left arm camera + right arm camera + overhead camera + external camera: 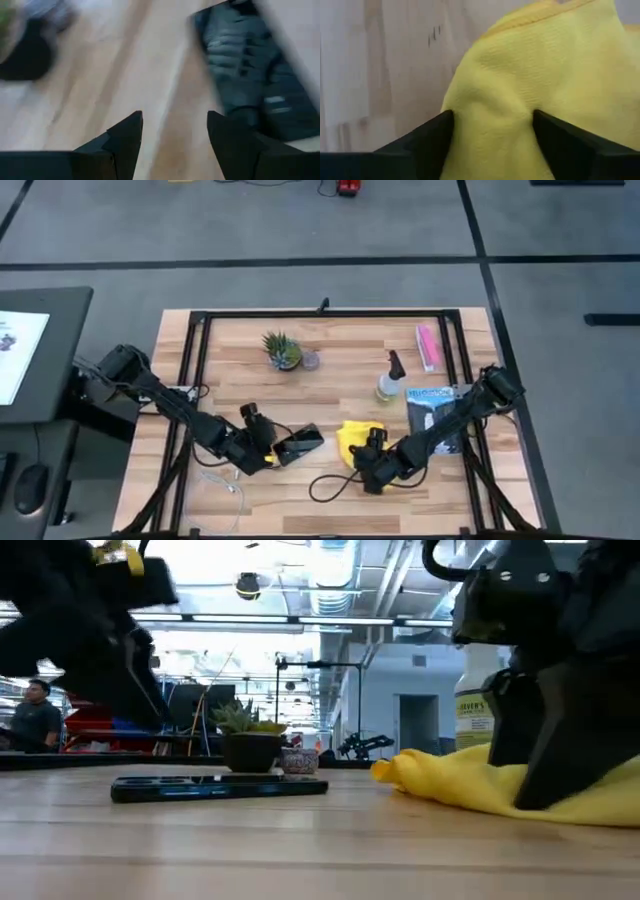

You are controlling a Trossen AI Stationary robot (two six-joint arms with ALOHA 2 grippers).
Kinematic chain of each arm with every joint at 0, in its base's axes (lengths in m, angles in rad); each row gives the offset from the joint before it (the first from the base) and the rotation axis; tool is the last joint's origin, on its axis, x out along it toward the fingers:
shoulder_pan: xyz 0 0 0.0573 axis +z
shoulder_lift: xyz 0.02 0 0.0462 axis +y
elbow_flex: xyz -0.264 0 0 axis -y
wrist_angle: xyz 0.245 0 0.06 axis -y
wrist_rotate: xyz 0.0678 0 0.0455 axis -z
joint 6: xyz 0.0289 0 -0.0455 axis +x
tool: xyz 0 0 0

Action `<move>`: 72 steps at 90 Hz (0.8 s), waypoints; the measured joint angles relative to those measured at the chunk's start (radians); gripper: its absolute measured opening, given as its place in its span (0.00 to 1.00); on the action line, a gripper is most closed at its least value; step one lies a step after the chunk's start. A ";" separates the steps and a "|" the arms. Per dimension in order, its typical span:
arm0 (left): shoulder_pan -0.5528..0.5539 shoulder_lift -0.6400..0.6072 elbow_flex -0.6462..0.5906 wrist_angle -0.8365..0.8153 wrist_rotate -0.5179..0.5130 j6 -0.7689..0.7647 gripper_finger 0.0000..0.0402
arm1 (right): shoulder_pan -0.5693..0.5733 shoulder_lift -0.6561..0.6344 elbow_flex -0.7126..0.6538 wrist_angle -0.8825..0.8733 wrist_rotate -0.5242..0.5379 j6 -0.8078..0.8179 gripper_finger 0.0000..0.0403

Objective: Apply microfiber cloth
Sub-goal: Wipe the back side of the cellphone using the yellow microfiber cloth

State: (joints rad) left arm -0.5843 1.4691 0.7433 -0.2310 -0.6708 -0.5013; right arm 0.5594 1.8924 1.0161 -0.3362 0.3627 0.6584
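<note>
Right hand on the cloth, pickup in progress

The right hand [492,145] is down on the yellow cloth [355,436], its 2 fingers [427,142] spread with a bunched fold rising between them, not yet clenched. The cloth lies crumpled on the tabletop [340,500], just right of the phone [300,444] and near the spray bottle [389,380]. Over on the other side, the left hand [172,145] hovers beside the phone, fingers apart, gripping nothing. By my reading this is the grasp step: next, the right fingers need to pinch that fold firmly, lift it clear, then carry the cloth across onto the phone screen without dragging the phone.
</note>
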 joint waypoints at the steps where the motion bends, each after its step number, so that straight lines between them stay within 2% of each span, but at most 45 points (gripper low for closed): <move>1: 0.001 0.001 0.000 0.010 0.009 0.012 0.50 | -0.001 0.000 0.000 0.002 0.002 0.000 0.54; 7: 0.009 0.005 0.000 0.048 0.043 0.061 0.50 | -0.005 -0.007 0.002 -0.004 0.021 -0.014 0.38; 16: 0.029 0.005 -0.001 0.060 0.041 0.080 0.50 | -0.016 -0.033 0.018 -0.020 0.054 -0.090 0.11; 20: 0.036 0.005 -0.005 0.063 0.042 0.082 0.50 | -0.026 -0.044 0.028 -0.015 0.076 -0.139 0.05; 34: 0.054 0.005 -0.020 0.070 0.089 0.086 0.50 | -0.115 -0.075 0.106 0.139 0.100 -0.293 0.04; 47: 0.060 0.005 -0.064 0.103 0.151 0.056 0.50 | -0.205 -0.006 0.175 0.327 -0.023 -0.419 0.02; 62: 0.058 0.005 -0.121 0.154 0.174 -0.031 0.50 | -0.276 0.120 0.265 0.354 -0.131 -0.424 0.01; 72: 0.057 0.005 -0.162 0.252 0.223 -0.074 0.50 | -0.295 0.206 0.324 0.367 -0.215 -0.449 0.01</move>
State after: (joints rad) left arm -0.5278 1.4742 0.5813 0.0213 -0.4474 -0.5758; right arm 0.2647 2.0988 1.3405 0.0309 0.1480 0.2096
